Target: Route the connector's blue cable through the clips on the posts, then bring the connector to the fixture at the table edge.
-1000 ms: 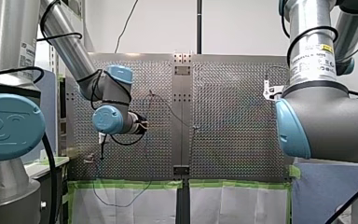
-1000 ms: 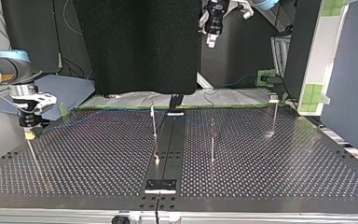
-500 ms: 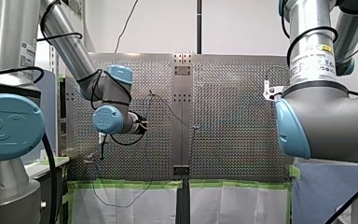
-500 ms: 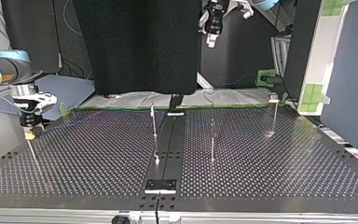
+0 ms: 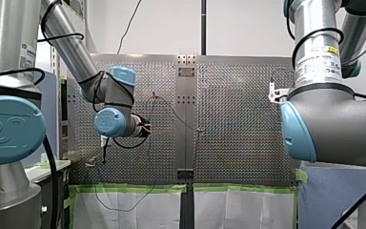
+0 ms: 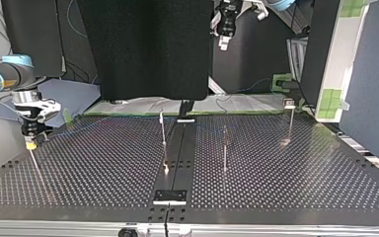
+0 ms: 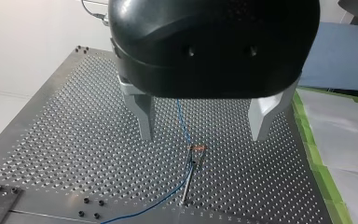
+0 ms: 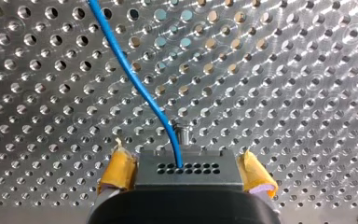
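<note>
The connector (image 8: 205, 175) is a small grey block with a row of little holes along its face, and the blue cable (image 8: 135, 79) leaves one of those holes and curves away over the perforated counter (image 6: 276, 187). My right gripper (image 8: 185, 161) is clenched on it, one yellow pad (image 8: 121, 170) pressed against each side of the block. Just ahead of the connector the tip of a thin post (image 8: 182, 134) stands up from the counter.

From across the counter, my right arm comes in at the top view's left with its wrist pointing straight down – the gripper (image 6: 29, 143) hangs low near that side edge, right over the slim post there. The cable (image 6: 79, 127) runs from it as a faint blue line toward the far posts in the middle (image 6: 163, 129).

My left gripper (image 7: 203, 138) is released, its two metal fingers (image 7: 144, 116) spread wide and holding nothing. It hovers well above another post (image 7: 188, 179) whose clip (image 7: 197, 148) has the blue cable (image 7: 182, 116) passing by it – whether the cable sits inside the clip I cannot tell. In the top view this gripper (image 6: 223, 45) hangs high over the counter's far edge, pointing down.
</note>
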Tool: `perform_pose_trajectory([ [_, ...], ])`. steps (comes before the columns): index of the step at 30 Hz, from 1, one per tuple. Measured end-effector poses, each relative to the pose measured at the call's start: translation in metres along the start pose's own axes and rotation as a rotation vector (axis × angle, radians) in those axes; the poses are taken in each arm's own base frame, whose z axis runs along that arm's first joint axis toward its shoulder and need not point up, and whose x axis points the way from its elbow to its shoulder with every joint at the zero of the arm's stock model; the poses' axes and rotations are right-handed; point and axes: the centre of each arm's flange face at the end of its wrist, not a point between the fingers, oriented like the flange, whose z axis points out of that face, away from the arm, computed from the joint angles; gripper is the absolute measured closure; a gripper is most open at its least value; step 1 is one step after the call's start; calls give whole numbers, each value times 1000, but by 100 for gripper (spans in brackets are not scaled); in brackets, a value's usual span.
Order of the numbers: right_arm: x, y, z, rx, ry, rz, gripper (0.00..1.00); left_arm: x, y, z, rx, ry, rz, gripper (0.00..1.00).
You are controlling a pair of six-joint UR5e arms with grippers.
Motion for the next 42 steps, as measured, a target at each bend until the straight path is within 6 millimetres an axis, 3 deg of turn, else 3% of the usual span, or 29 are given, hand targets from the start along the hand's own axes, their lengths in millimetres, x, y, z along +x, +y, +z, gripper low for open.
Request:
perform_pose_trajectory([
  [42,0,1,0,-44,0,-2,1,0,0,0,1,0,0,0],
])
